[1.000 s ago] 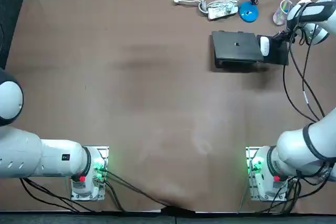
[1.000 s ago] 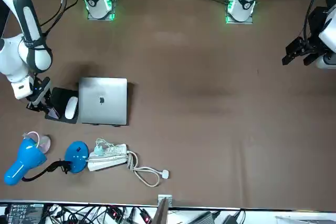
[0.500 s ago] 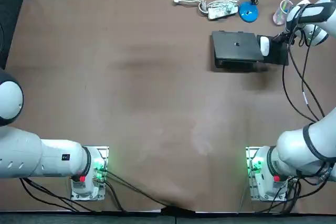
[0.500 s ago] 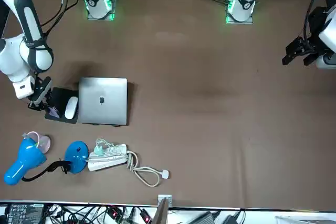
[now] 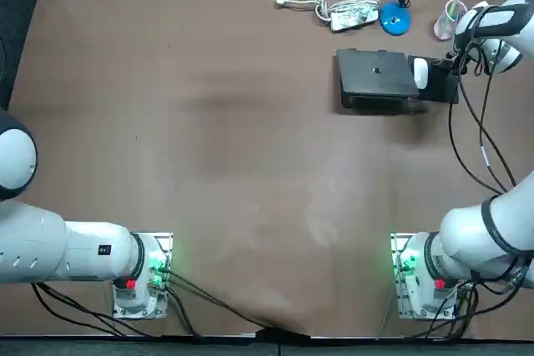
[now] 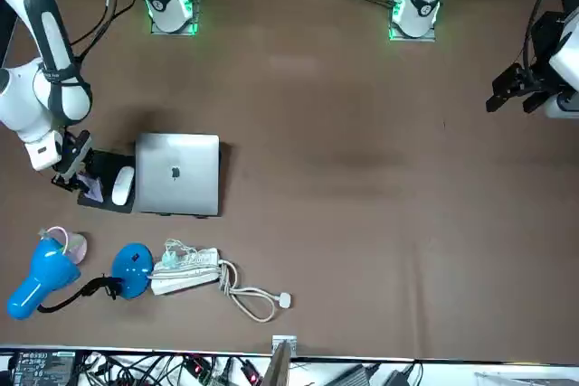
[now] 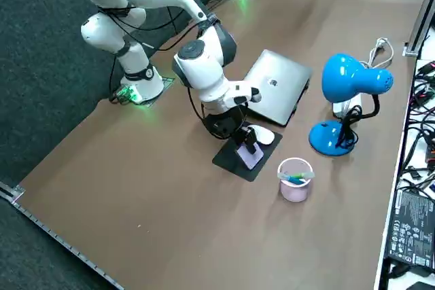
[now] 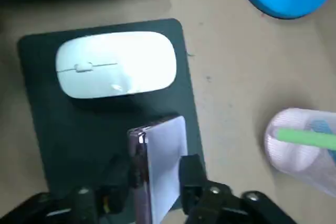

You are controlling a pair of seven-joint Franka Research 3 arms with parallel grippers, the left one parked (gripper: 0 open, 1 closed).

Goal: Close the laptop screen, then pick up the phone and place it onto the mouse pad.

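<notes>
Going across the table from the far side, left to right: first up is the right gripper (image 8: 155, 179), hanging low over the outer end of the mouse pad (image 8: 52, 124). Its fingers (image 8: 190, 169) are clamped on the phone (image 8: 165, 150), one on each long side. The phone is tipped up on its edge rather than lying flat, and we figure that's simply how a side pinch carries something that thin. Its free end points down at the pad, but we can't tell whether it's actually touching.

Next along is the mouse (image 8: 116, 64), which takes up the laptop-side half of the pad. That's probably why the arm has the phone over the bare strip on the other side of it: that's the only free room, and coming down there keeps the phone off the mouse.

Then the laptop (image 6: 178, 174), lid down and flat, sitting just beside the pad. So we'd call step one done and the place step nearly finished.

What's left, by our read, is lowering it, tipping it flat and letting go. The pink cup (image 8: 302, 142) stands off the pad near the gripper, so we'd watch that on the way out.
</notes>
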